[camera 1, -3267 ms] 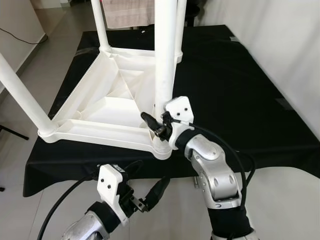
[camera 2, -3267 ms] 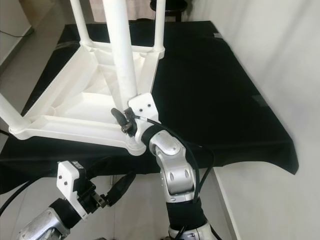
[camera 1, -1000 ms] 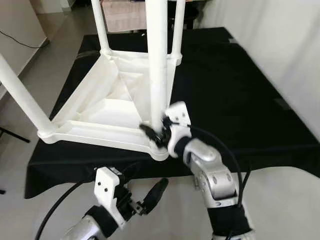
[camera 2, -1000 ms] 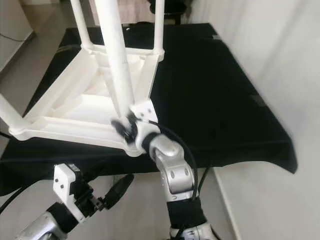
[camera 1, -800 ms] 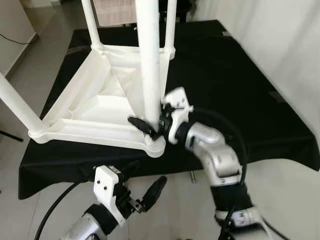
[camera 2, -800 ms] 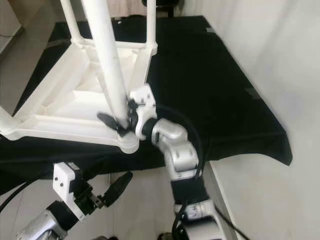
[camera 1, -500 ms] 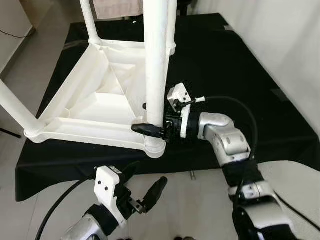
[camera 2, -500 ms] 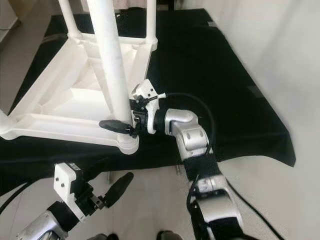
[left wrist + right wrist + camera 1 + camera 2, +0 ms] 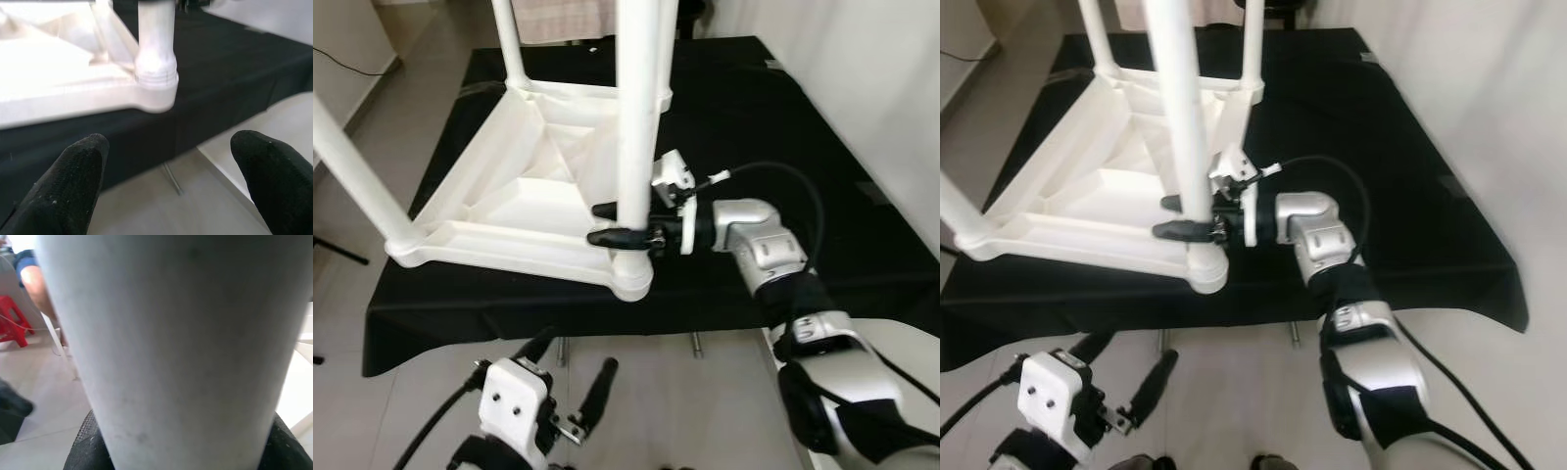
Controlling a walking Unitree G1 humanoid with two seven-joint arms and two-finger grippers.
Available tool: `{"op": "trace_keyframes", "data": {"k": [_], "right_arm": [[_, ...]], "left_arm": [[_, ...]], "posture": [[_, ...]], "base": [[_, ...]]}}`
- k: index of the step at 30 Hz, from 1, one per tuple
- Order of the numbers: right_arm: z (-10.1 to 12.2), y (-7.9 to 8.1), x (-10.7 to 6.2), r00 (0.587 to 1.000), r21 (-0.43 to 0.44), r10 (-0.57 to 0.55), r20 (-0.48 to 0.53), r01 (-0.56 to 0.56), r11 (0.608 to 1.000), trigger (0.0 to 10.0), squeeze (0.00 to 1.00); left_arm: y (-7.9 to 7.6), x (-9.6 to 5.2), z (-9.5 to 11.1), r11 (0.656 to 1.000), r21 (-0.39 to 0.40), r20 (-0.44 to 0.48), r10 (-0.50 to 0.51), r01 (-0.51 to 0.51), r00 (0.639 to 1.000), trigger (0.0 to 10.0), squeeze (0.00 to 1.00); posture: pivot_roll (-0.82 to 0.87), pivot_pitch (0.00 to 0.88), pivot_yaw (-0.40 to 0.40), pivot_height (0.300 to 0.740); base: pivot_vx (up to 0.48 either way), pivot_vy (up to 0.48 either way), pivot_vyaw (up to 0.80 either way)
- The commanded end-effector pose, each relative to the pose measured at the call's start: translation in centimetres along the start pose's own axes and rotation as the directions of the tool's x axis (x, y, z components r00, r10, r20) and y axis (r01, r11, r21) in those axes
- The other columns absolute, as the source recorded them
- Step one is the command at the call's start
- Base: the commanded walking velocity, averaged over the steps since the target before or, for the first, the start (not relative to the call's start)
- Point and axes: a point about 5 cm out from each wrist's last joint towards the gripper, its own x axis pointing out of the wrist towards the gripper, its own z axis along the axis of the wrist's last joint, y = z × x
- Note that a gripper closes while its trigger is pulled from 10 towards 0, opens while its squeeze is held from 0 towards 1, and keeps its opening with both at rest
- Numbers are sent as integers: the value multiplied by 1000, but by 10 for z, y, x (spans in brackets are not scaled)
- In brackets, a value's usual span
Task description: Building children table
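Note:
A white children's table lies upside down on a bench under a black cloth, its legs pointing up. My right gripper reaches in from the right and is shut on the near right leg, just above its socket. In the right wrist view the leg stands between the black fingers. My left gripper is held open just in front of the bench's front edge, holding nothing. Its wrist view looks across at the same socket past the fingertips.
Other legs stand at the left, the far left and the far right. A white wall runs close along the bench's right side. Beyond the leg are a person's limb and a red stool.
My right arm swung from under the corner to reach in from the right, and its fingers now clasp the leg a little higher. The left gripper moved at the same height. The camera shifted.

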Motion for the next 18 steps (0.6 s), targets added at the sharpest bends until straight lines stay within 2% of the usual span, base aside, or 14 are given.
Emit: {"op": "trace_keyframes", "data": {"k": [1, 4, 6, 7, 9, 10, 11, 12, 13, 14, 15, 16, 17, 18], "right_arm": [[1, -1, -4, 1000, 13, 13, 11, -14, 1000, 0, 0], [-6, -2, -14, 1000, 19, -10, 1, 10, 1000, 0, 0], [-16, -2, -23, 992, 34, -128, -10, 129, 991, 0, 0], [-16, -2, -23, 992, 34, -128, -10, 129, 991, 0, 0], [-22, 1, -24, 979, 72, -206, -14, 206, 976, 0, 0], [-34, 7, -25, 941, 118, -336, -40, 338, 934, 0, 0], [-34, 7, -25, 941, 118, -336, -40, 338, 934, 0, 0], [-53, 13, -30, 778, 127, -615, -126, 628, 768, 0, 0], [-53, 13, -30, 778, 127, -615, -126, 628, 768, 0, 0], [-65, 19, -39, 592, 105, -782, -194, 805, 584, 0, 0], [-75, 44, -36, 507, 89, -830, -233, 861, 501, 0, 0], [-75, 44, -36, 507, 89, -830, -233, 861, 501, 0, 0], [-77, 64, -29, 489, 94, -838, -242, 871, 482, 0, 0], [-77, 64, -29, 489, 94, -838, -242, 871, 482, 0, 0]], "left_arm": [[-2, -3, 1, 1000, 27, 3, -8, 8, 1000, 10000, 0], [0, -2, -3, 999, 31, 17, 9, -9, 1000, 10000, 0], [4, 0, -6, 1000, -3, 33, 20, -20, 999, 10000, 0], [4, 0, -6, 1000, -3, 33, 20, -20, 999, 10000, 0], [4, 1, -5, 1000, -9, 35, 13, -12, 999, 10000, 0], [4, 1, -5, 1000, -14, 34, 7, -7, 999, 10000, 0], [4, 1, -5, 1000, -14, 34, 7, -7, 999, 10000, 0], [5, 1, -5, 1000, -15, 35, 5, -5, 999, 10000, 0], [5, 1, -5, 1000, -15, 35, 5, -5, 999, 10000, 0], [6, 1, -4, 1000, -16, 35, 5, -5, 999, 10000, 0], [8, 3, -4, 1000, -18, 39, 1, -1, 999, 10000, 0], [8, 3, -4, 1000, -18, 39, 1, -1, 999, 10000, 0], [9, 4, -4, 1000, -22, 42, -6, 6, 999, 10000, 0], [9, 4, -4, 1000, -22, 42, -6, 6, 999, 10000, 0]], "posture": [[66, 170, -22, 740], [59, 162, -24, 740], [45, 169, -29, 740], [45, 169, -29, 740], [38, 175, -39, 740], [36, 181, -41, 740], [36, 181, -41, 740], [20, 187, -35, 740], [20, 187, -35, 740], [12, 189, -32, 740], [-14, 191, -13, 740], [-14, 191, -13, 740], [-20, 189, -9, 740], [-20, 189, -9, 740]], "base": [[0, 0, 0], [0, 0, 0], [0, 0, 0], [0, 0, 0], [0, 0, 0], [0, 0, 0], [0, 0, 0], [0, 0, 0], [0, 0, 0], [0, 0, 0], [0, 0, 0], [0, 0, 0], [0, 0, 0], [0, 0, 0]]}}
